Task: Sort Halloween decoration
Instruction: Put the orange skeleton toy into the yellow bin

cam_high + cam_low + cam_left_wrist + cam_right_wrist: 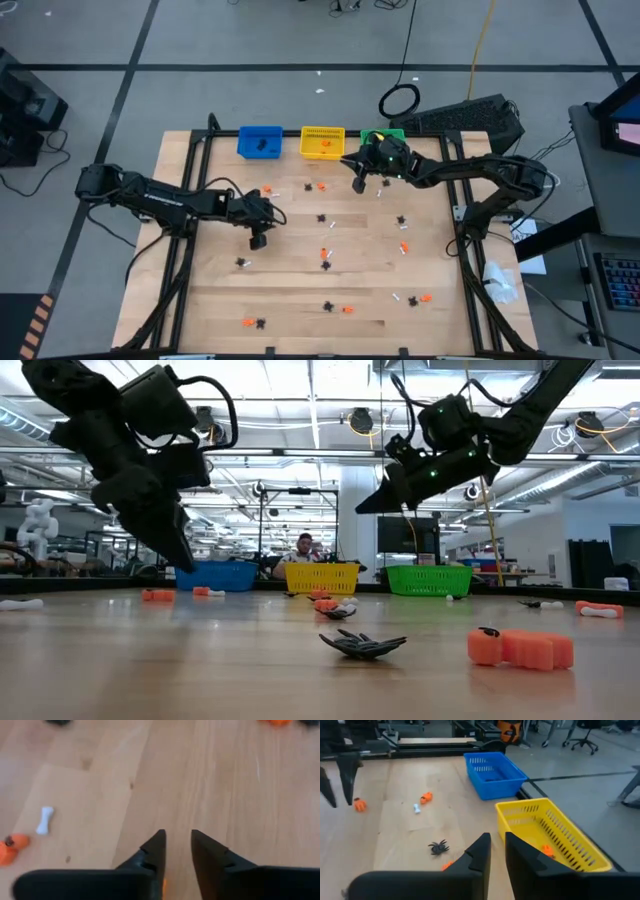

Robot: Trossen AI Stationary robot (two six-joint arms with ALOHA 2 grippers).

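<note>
My left gripper (259,241) hangs over the left-centre of the worktop (300,300), jaws a narrow slit apart and holding nothing. The Halloween decoration pieces lie scattered across the boards: a white bone (45,820) and an orange pumpkin (10,847) near that gripper, a black spider (439,847) farther along, more toward the front edge. They look light, hard and slick, so I judge they could skid or flip; I would pinch each across its body, not by spider legs. At the back stand the blue bin (260,141), yellow bin (322,143) and green bin (392,134). My right gripper (359,184) hovers just in front of the green bin, jaws narrowly parted, empty.
</note>
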